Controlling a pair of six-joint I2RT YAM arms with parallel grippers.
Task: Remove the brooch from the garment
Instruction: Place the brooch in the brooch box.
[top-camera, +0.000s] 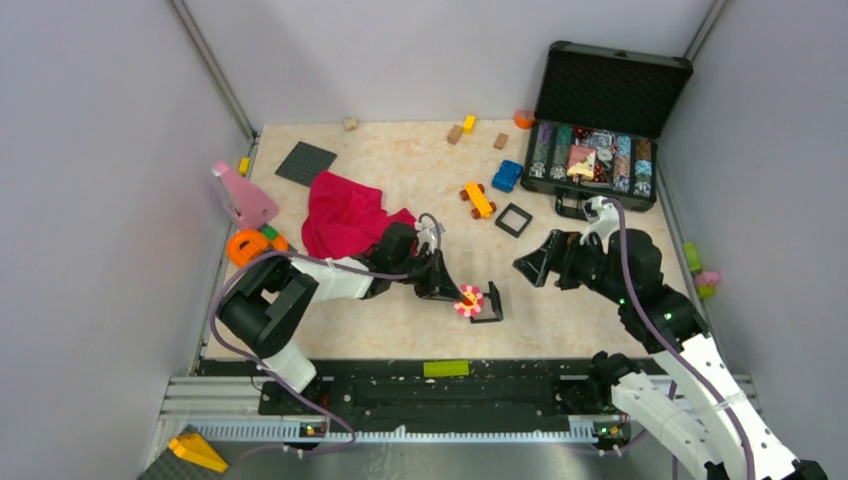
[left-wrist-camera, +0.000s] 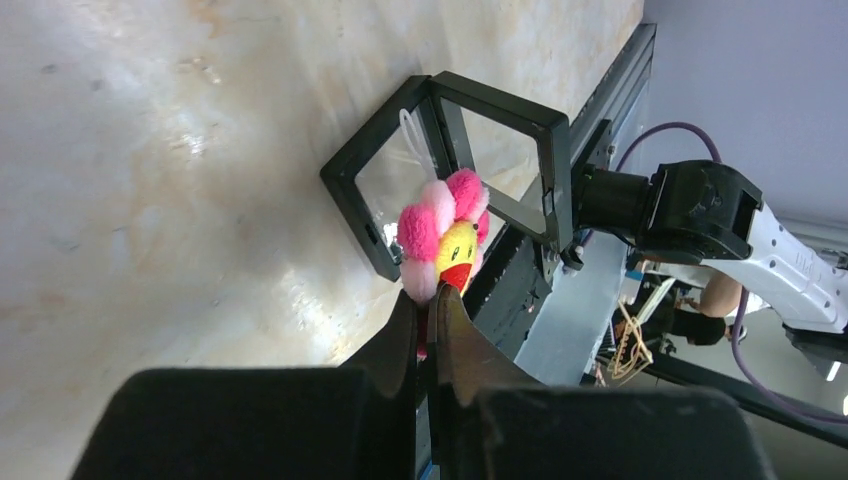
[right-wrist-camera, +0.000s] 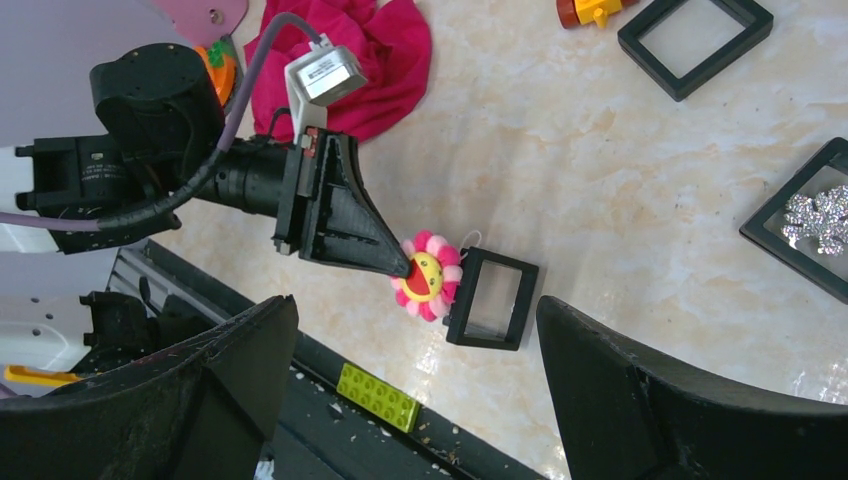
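Note:
The brooch (top-camera: 468, 299) (left-wrist-camera: 447, 235) (right-wrist-camera: 428, 277) is a fluffy flower with pink and white petals and a yellow smiling centre. My left gripper (top-camera: 457, 293) (left-wrist-camera: 432, 300) (right-wrist-camera: 405, 268) is shut on its edge and holds it near the table's front edge, well away from the garment. It hangs right beside a small black frame box (top-camera: 490, 305) (left-wrist-camera: 545, 120) (right-wrist-camera: 492, 300). The garment (top-camera: 345, 215) (right-wrist-camera: 370, 60) is a crumpled red cloth lying to the left behind that arm. My right gripper (top-camera: 535, 265) (right-wrist-camera: 415, 300) hovers open above and to the right, holding nothing.
An open black case (top-camera: 595, 150) of chips stands back right. An orange toy car (top-camera: 478, 200), a blue car (top-camera: 507, 176) and a black square frame (top-camera: 514, 219) lie mid-table. A grey plate (top-camera: 305, 163), a pink piece (top-camera: 243, 197) and an orange ring (top-camera: 245, 247) sit left. A green brick (right-wrist-camera: 378, 397) rests on the front rail.

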